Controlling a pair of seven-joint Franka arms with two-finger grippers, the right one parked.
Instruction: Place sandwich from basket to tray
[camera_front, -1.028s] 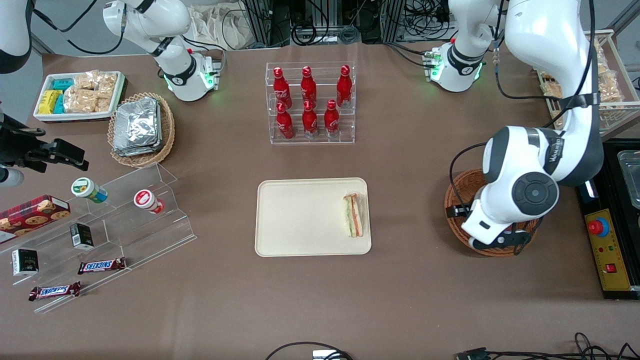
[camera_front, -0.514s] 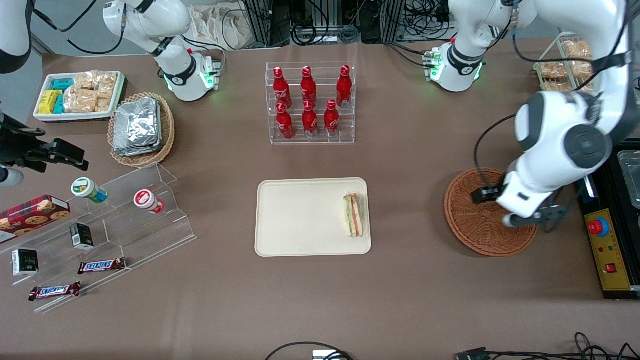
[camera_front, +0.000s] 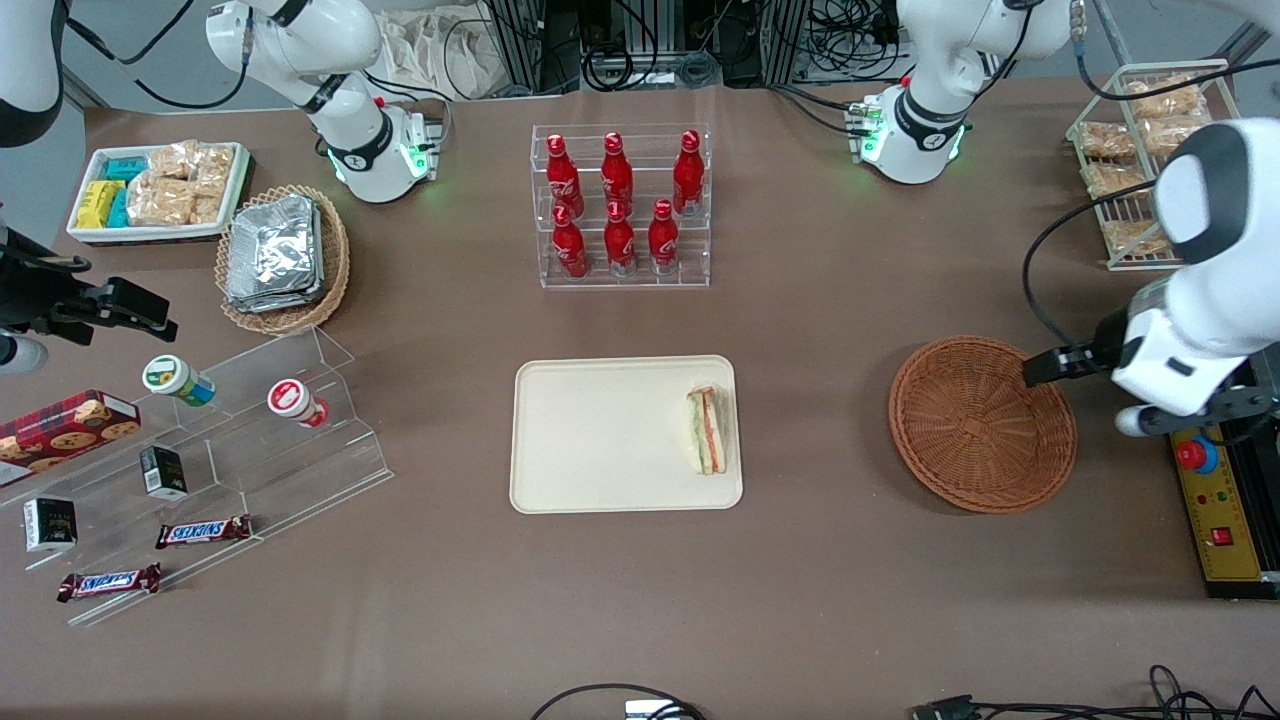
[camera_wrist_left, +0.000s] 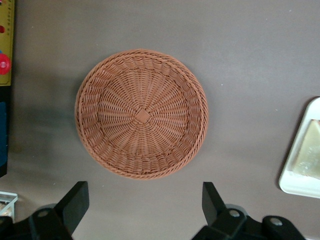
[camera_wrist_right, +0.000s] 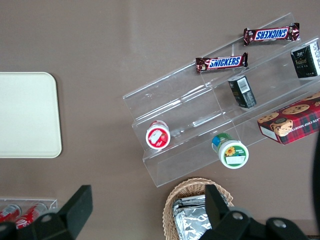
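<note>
The cream rectangular tray (camera_front: 610, 435) is cut off in the wrist view, only a corner showing. The wrapped triangular sandwich (camera_front: 707, 431) lies on it, at the edge toward the working arm. The round reddish-brown wicker basket (camera_front: 982, 423) has nothing in it. The left arm's gripper (camera_wrist_left: 145, 200) hangs above, fingers (camera_wrist_left: 75, 202) spread wide, holding nothing. Farther off stands a clear rack of red bottles (camera_front: 620, 205).

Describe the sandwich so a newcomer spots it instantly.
Find the cream tray mid-table, nearer the camera than the rack of red bottles. The sandwich lies on it at the edge toward the basket: a pale wedge with green and orange-red layers, the tray's only item. The hand is open above the table beside the basket.
</note>
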